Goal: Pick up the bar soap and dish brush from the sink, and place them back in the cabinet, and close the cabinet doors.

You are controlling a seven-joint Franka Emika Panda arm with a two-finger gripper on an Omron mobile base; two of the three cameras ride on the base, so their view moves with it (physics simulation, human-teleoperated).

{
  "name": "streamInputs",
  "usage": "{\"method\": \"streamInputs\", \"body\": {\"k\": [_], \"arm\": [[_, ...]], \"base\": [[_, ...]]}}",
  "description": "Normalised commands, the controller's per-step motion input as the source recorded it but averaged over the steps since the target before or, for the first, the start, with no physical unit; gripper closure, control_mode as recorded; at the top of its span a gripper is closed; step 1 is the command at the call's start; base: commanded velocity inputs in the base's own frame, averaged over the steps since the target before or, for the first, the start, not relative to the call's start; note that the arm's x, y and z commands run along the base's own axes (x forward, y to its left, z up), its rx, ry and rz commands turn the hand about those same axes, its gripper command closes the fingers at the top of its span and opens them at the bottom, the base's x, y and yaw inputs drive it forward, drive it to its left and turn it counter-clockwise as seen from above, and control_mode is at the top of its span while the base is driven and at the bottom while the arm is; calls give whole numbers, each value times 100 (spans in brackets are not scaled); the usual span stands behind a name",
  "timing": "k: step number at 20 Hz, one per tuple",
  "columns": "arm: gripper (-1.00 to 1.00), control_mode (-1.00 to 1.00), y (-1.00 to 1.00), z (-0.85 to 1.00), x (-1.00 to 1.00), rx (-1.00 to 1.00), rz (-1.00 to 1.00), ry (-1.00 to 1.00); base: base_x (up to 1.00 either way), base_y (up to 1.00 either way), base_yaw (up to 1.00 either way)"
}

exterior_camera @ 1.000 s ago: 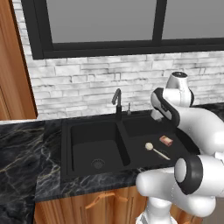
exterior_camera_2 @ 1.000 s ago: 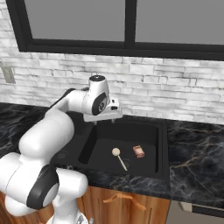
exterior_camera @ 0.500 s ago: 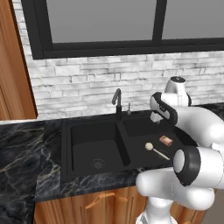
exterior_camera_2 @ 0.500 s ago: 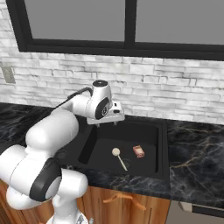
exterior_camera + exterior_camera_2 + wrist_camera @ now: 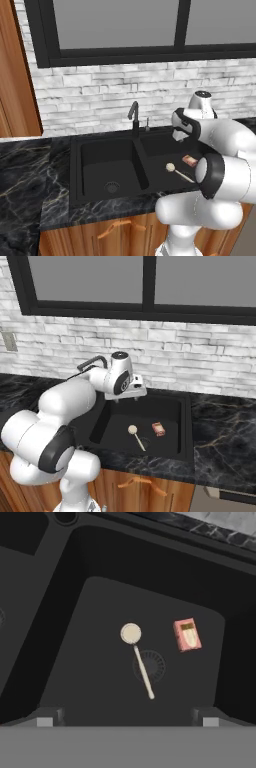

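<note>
- The bar soap point(image 5: 187, 634) lies flat on the floor of the sink's point(image 5: 185, 428) right-hand basin, at about 2 o'clock from the round drain point(image 5: 148, 665) in the hand view.
- The dish brush point(image 5: 137, 660) lies just beside the soap, apart from it; its cream head points toward 11 o'clock and its thin handle runs across the drain toward 5 o'clock.
- The soap looks small, stiff and probably slippery; its long sides are the likely place to pinch, squarely and low.
- The brush seems light and rigid. The mid-handle looks the best hold, though it is thin and could roll.
- The jaws of the gripper point(image 5: 126, 396) stand wide apart and hold nothing, above the basin's middle.
- Both things sit below the jaws, the brush near centre, the soap at 1 o'clock; how high the jaws hang above them is hard to judge.
</note>
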Motion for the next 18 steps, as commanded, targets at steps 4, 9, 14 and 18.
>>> {"method": "streamInputs", "body": {"k": [4,9,14,18], "arm": [[-100,-100,-12,-14,9,0,0,0],[-100,-100,-10,-23,5,0,0,0],[-100,-100,0,-25,8,0,0,0],[-100,-100,-4,-28,8,0,0,0]], "base": [[0,0,0],[0,0,0],[0,0,0],[0,0,0]]}}
